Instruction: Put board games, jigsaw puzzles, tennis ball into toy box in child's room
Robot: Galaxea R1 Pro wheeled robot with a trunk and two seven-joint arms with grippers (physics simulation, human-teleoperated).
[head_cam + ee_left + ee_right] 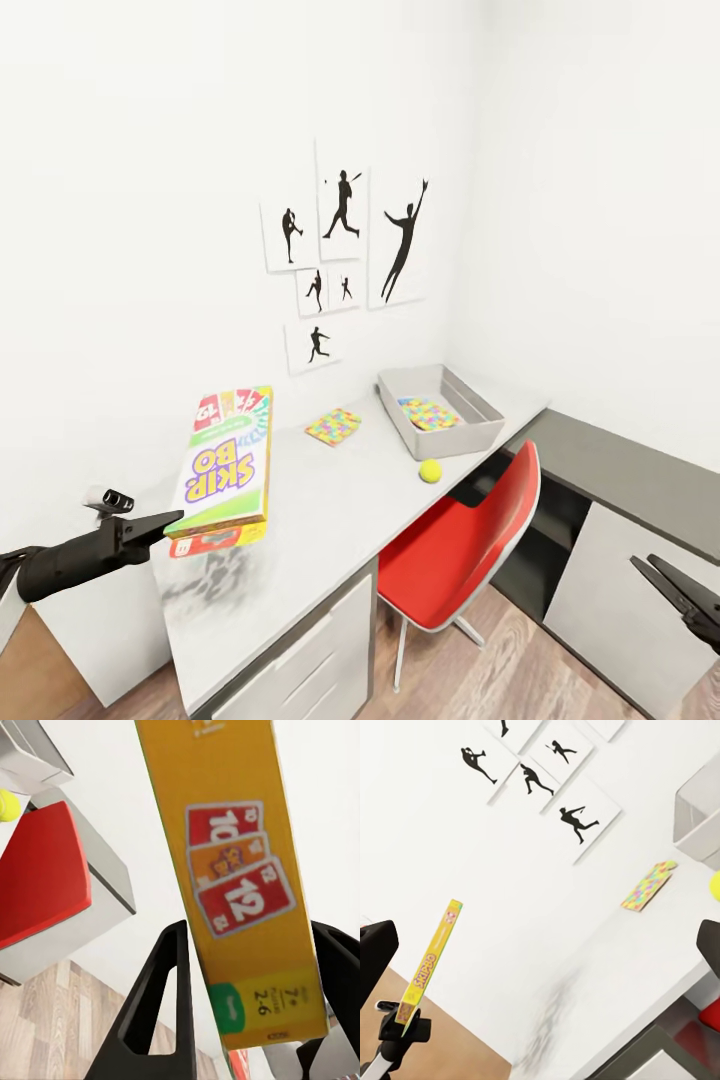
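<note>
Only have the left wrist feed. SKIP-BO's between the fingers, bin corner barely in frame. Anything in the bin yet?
Observer: One puzzle lies inside the toy box. There is no game box in it.
Operator: Other puzzle?
Observer: The second puzzle lies flat on the table, left of the toy box, near the wall.
Operator: Where's my box relative to the bin?
Observer: The SKIP-BO box hangs tilted over the table's left end. The toy box sits at the right end.
</note>
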